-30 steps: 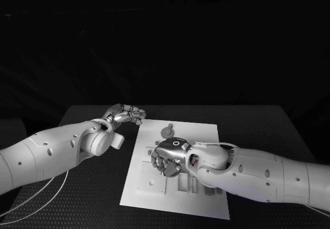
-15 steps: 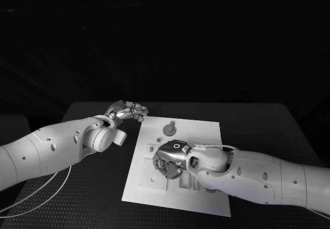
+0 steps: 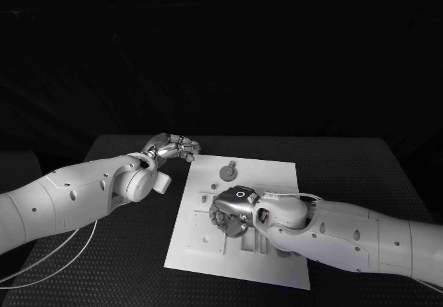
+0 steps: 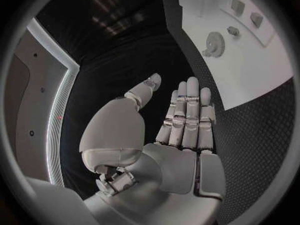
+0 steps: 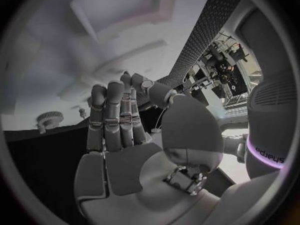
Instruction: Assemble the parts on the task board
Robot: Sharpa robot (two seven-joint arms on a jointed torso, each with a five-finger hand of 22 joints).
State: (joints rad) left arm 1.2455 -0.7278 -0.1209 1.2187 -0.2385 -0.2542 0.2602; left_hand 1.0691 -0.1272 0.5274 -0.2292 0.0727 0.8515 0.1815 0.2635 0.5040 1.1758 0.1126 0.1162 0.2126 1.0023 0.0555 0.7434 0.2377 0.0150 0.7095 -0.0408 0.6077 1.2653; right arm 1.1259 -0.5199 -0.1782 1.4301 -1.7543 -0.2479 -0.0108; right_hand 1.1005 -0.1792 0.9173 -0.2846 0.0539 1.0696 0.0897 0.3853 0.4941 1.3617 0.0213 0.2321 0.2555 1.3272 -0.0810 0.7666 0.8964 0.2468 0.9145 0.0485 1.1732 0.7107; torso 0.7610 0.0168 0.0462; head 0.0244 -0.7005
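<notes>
The white task board (image 3: 269, 180) lies in the middle of the black table. A round gear part (image 3: 226, 173) sits near its far end, also seen as a gear (image 4: 214, 40) and gear (image 5: 50, 119). Small parts (image 4: 237, 6) lie further along the board (image 4: 250, 75). My right hand (image 3: 231, 215) hovers palm-down over the board's middle, fingers reaching down at the surface, and its palm (image 5: 125, 150) holds nothing. My left hand (image 3: 173, 148) hangs just off the board's far left corner; its fingers (image 4: 187, 115) lie straight and together, with nothing in them.
Recessed slots (image 3: 209, 234) mark the board's near half, partly hidden under my right forearm (image 3: 342, 236). A thin cable (image 3: 56, 263) trails on the table under my left arm. Black matting (image 3: 360, 166) extends right of the board.
The camera has shifted slightly. My right hand has settled a little nearer the board's middle with its fingers no further closed. The left hand has hardly moved.
</notes>
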